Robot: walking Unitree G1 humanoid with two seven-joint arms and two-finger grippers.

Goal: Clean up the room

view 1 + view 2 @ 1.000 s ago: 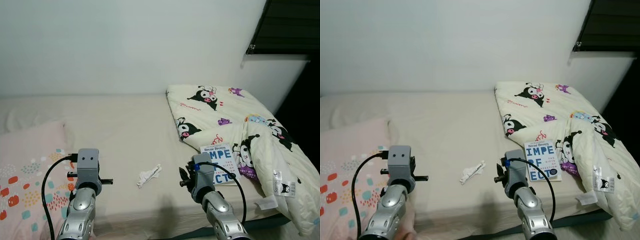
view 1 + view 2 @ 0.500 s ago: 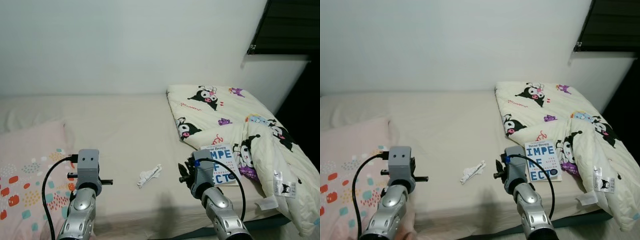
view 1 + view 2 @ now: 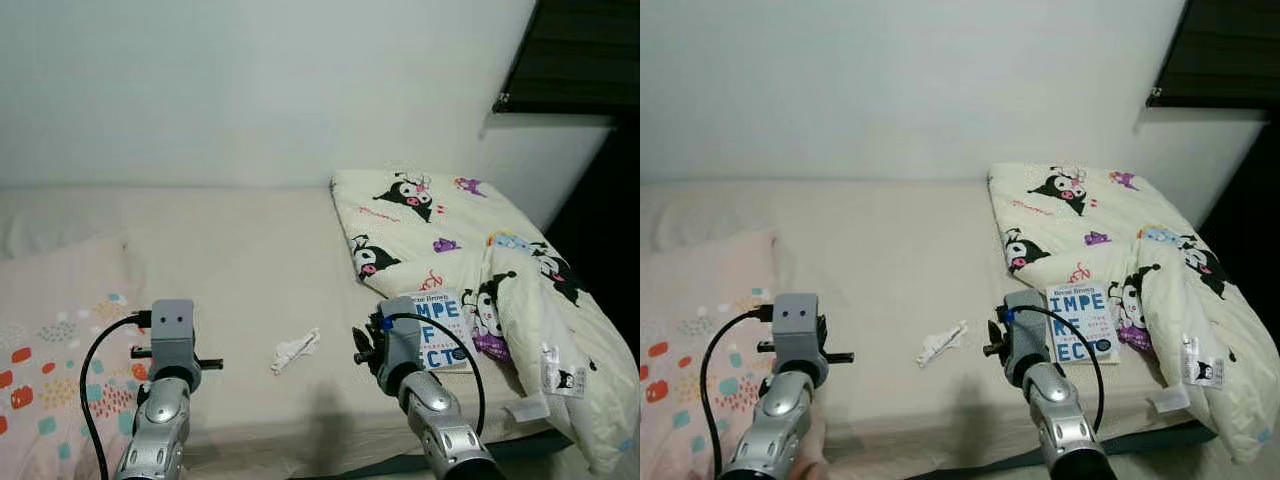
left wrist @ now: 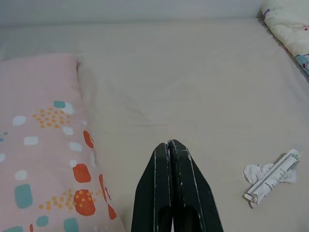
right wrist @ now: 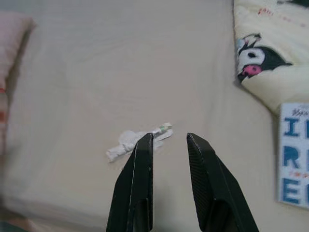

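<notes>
I aim my right pincer — fingers spread — at the crumpled wrapper lying crosswise just ahead on the bed, nearer it than the left pincer — pressed together.

My left arm reaches up and forward on my left side, and my left gripper has its two black fingers pressed flat together. My right arm reaches forward too and leans in a little toward the middle. My right gripper has its two black fingers apart, with a gap between the tips.
</notes>
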